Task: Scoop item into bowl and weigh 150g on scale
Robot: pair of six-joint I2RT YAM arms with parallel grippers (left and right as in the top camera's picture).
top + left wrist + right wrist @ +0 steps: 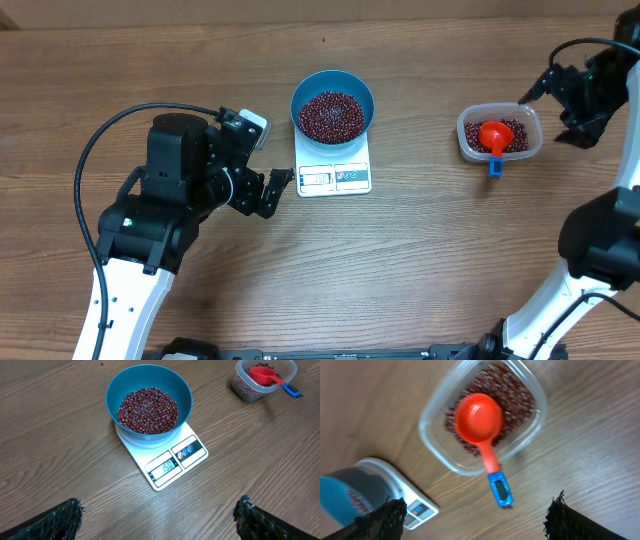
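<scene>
Shows left gripper's two fingers spread wide, empty, cropped at bottom corners. Hides scale (167,467) top under bowl (150,377) of beans (147,410).

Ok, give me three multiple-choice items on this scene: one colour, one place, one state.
1. What colour is the bowl on the scale? A white; B blue; C green.
2. Where does the red scoop lie? A in the bowl; B on the scale; C in the clear tub.
3. How is the left gripper? A shut on the scoop; B open, empty; C shut on the bowl.
Answers: 1 B, its wall is bright blue. 2 C, its cup sits on the tub's beans. 3 B, its fingers stand wide apart, nothing between.
</scene>
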